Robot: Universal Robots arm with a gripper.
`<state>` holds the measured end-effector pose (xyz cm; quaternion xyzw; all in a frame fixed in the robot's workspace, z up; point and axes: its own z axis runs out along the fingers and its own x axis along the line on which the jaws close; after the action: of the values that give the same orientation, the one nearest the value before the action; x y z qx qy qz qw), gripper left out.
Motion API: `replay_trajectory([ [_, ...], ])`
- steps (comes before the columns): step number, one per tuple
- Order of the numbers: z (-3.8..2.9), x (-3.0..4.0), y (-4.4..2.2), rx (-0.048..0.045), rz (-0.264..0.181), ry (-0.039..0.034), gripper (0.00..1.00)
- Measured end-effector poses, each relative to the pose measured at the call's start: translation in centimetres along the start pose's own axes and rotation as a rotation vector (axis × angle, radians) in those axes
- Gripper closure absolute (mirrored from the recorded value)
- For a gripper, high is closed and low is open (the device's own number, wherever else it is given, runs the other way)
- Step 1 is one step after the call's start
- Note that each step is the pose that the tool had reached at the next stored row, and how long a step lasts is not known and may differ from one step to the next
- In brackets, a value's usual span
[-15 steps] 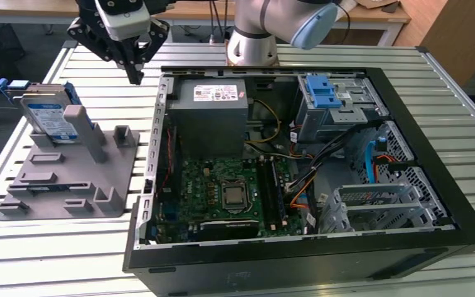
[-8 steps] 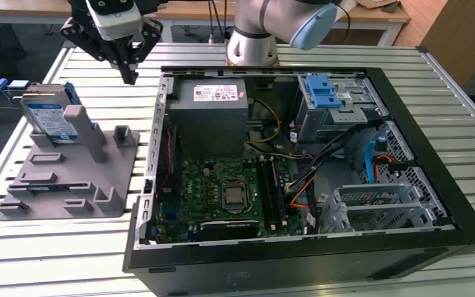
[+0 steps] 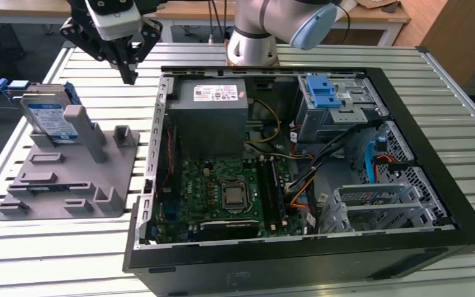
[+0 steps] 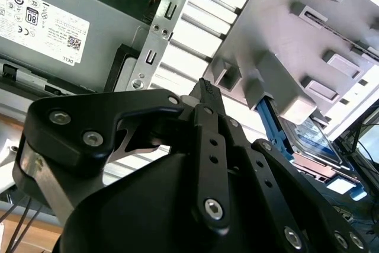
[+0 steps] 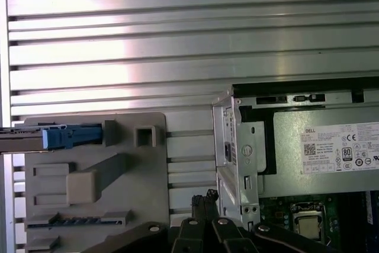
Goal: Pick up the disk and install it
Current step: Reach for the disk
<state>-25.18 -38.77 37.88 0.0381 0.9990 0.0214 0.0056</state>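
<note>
In the exterior view, the disk (image 3: 46,117) stood on edge at the far end of a grey holder (image 3: 64,185), on the exterior view's left side of the slatted table (image 3: 56,260). It stood clear of a grey post, with its labelled face turned up and toward the camera. Its long axis ran roughly from eleven o'clock to five o'clock in that view, and the blue carrier framed its edges. The first wrist view showed it edge-on as a thin strip (image 5: 65,137).

At about one o'clock from the disk, well apart from it, the gripper (image 3: 128,77) hung above the table and pointed down. Its fingers seemed to be brought together at the tips with nothing between them, as far as the exterior view and both wrist views showed (image 4: 205,90) (image 5: 204,199).

At three o'clock from the holder lay the open computer case (image 3: 435,154), with the grey power supply (image 3: 213,117) in its far corner nearest the gripper.
</note>
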Motion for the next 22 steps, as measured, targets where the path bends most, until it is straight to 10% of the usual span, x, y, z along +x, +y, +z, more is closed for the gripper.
replay_trajectory([
  [22, 0.01, 1.2, -0.09, 0.0, 0.0, -0.0001, 0.89],
])
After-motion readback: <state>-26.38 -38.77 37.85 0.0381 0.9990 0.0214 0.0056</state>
